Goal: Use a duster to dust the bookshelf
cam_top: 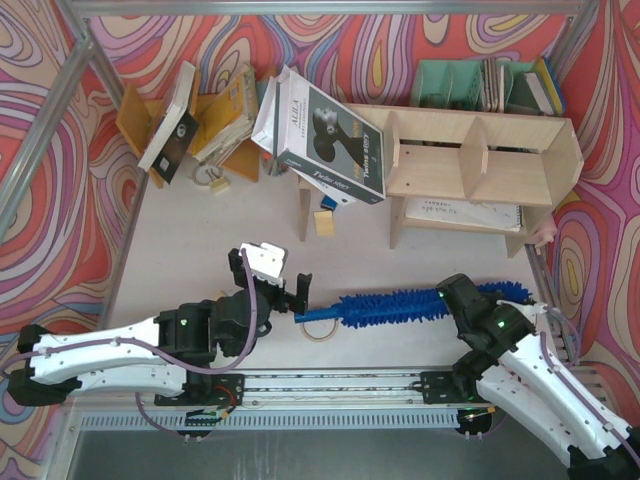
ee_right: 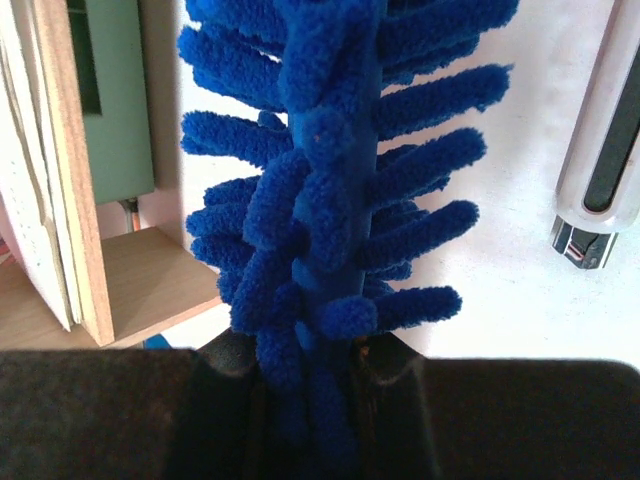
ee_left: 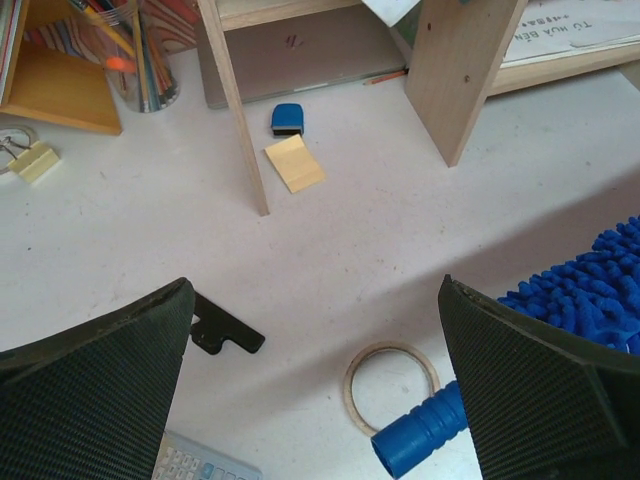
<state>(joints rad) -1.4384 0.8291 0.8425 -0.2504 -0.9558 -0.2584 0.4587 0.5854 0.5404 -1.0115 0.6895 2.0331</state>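
Observation:
The bright-blue duster [cam_top: 390, 305] lies across the table in front of the pale plywood bookshelf [cam_top: 480, 160]. Its slim handle [cam_top: 320, 315] points left. My right gripper [cam_top: 455, 300] is shut on the fluffy part, and the blue strands [ee_right: 330, 180] stick up out of the closed fingers [ee_right: 320, 365]. My left gripper [cam_top: 292, 295] stands wide open at the handle's end. The handle tip [ee_left: 420, 440] lies just inside the right finger [ee_left: 530, 390] and is not gripped. The bookshelf's legs [ee_left: 235, 110] show beyond it.
A tape ring [ee_left: 390, 385], a black bracket [ee_left: 225, 335] and a calculator [ee_left: 200, 465] lie under the left gripper. A yellow note pad [ee_left: 295, 163] lies by the shelf leg. An orange book rack [cam_top: 215, 110], a leaning book [cam_top: 330, 140] and a teal organiser [cam_top: 450, 85] stand behind. A silver cutter [ee_right: 600, 150] lies right.

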